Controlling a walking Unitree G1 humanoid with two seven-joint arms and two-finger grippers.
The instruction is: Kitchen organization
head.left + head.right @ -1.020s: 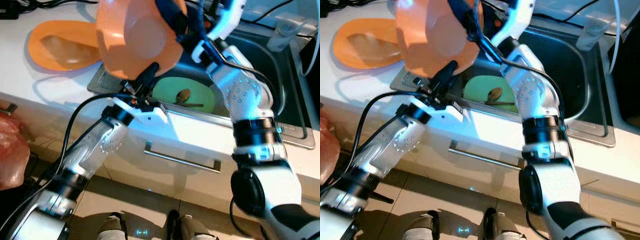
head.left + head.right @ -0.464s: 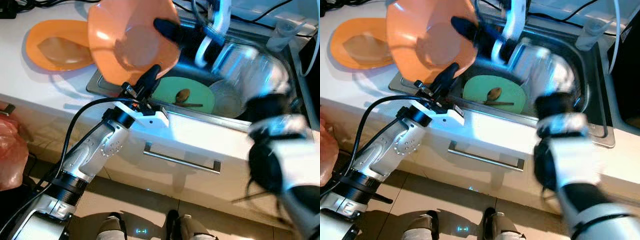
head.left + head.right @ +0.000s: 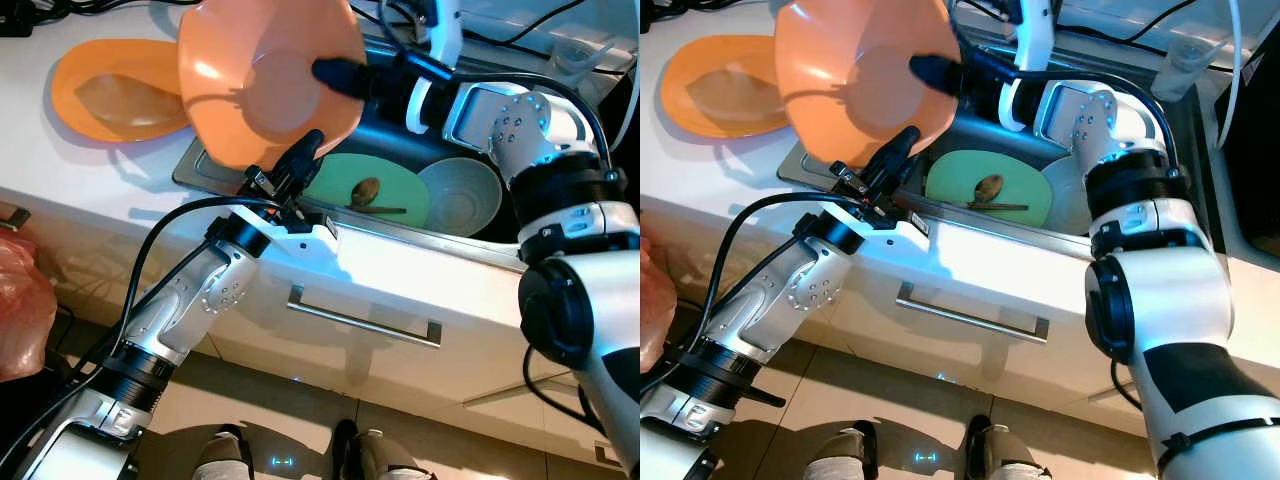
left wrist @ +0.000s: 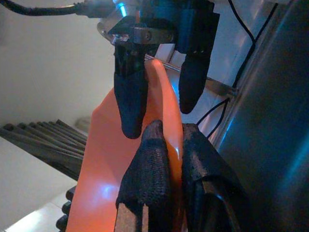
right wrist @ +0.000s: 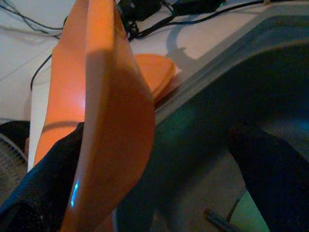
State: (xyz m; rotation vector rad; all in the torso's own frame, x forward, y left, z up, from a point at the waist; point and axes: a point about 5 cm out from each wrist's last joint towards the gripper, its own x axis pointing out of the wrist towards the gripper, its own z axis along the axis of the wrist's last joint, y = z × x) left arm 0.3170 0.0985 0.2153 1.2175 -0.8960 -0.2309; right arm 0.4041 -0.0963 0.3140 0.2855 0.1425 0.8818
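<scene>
Two grippers are meeting at the orange bowl (image 3: 265, 85), which you are holding tilted in the air above the sink's (image 3: 545, 140) left edge, clear of the counter (image 3: 60, 165). Your left gripper (image 4: 164, 145) is pinching the bowl's lower rim, fingers closed on it, likely so it is not slipping. Your right gripper (image 3: 335, 72) is standing with fingers spread wide, one by the bowl's side, seemingly letting go or steadying. An orange plate (image 3: 115, 90) is lying on the counter's far left; a green plate (image 3: 385, 195) with a spoon (image 3: 368, 190) and a clear bowl (image 3: 460, 197) are sitting in the sink.
</scene>
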